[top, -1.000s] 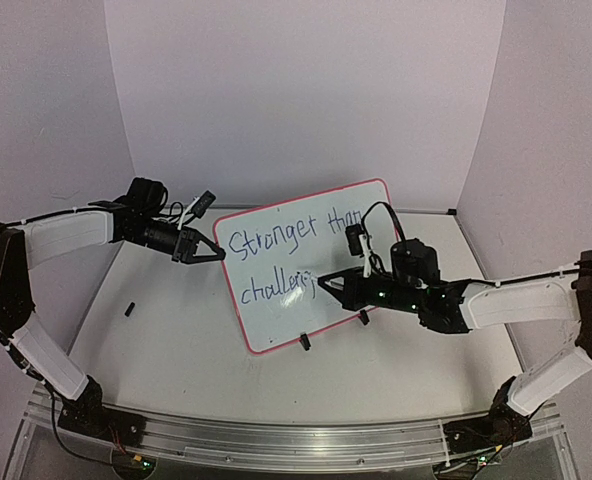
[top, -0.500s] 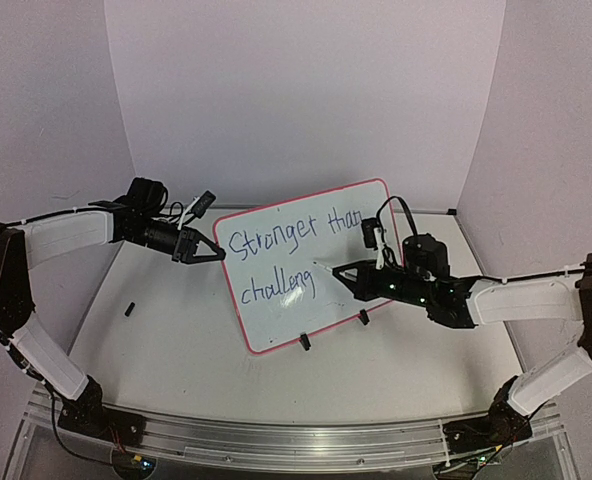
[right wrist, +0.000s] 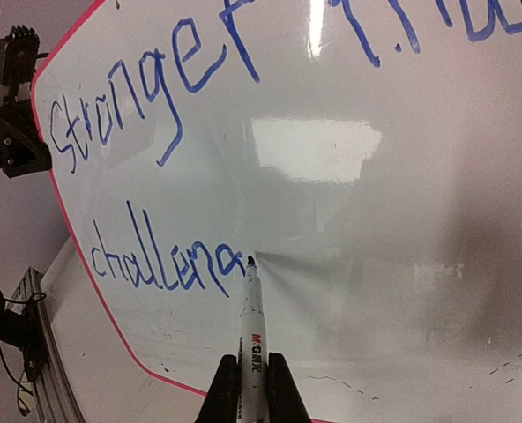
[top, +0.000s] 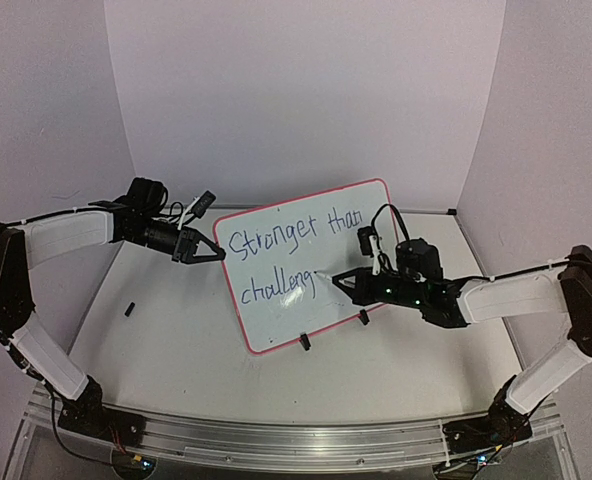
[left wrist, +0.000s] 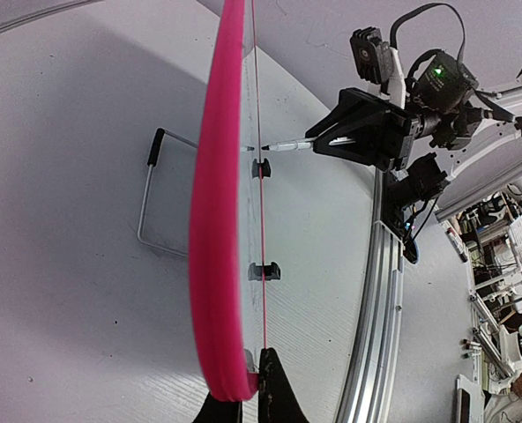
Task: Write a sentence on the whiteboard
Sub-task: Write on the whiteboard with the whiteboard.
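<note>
The whiteboard point(top: 288, 318) stands tilted on the table, white with a red-pink rim. The sentence point(top: 294, 232) is in blue marker: "Stronger than" on top, "challeng" point(top: 273, 289) below. My left gripper point(top: 216, 256) is shut on the board's left edge; the left wrist view shows its fingertips point(left wrist: 279, 392) pinching the pink rim point(left wrist: 213, 220). My right gripper point(top: 342, 281) is shut on a white marker point(right wrist: 251, 322). The marker's tip point(right wrist: 250, 262) touches the board just right of the "g" point(right wrist: 221, 264). The marker also shows in the left wrist view point(left wrist: 287, 146).
Two black clip feet point(top: 304, 341) point(top: 363, 317) hold the board's lower edge. A small black object point(top: 130, 308) lies on the table at the left. A wire stand point(left wrist: 146, 194) is behind the board. An aluminium rail point(top: 276, 438) runs along the near edge.
My right gripper has moved right along the second line with the marker, and the "g" of "challeng" now shows. The left gripper and the board have not moved.
</note>
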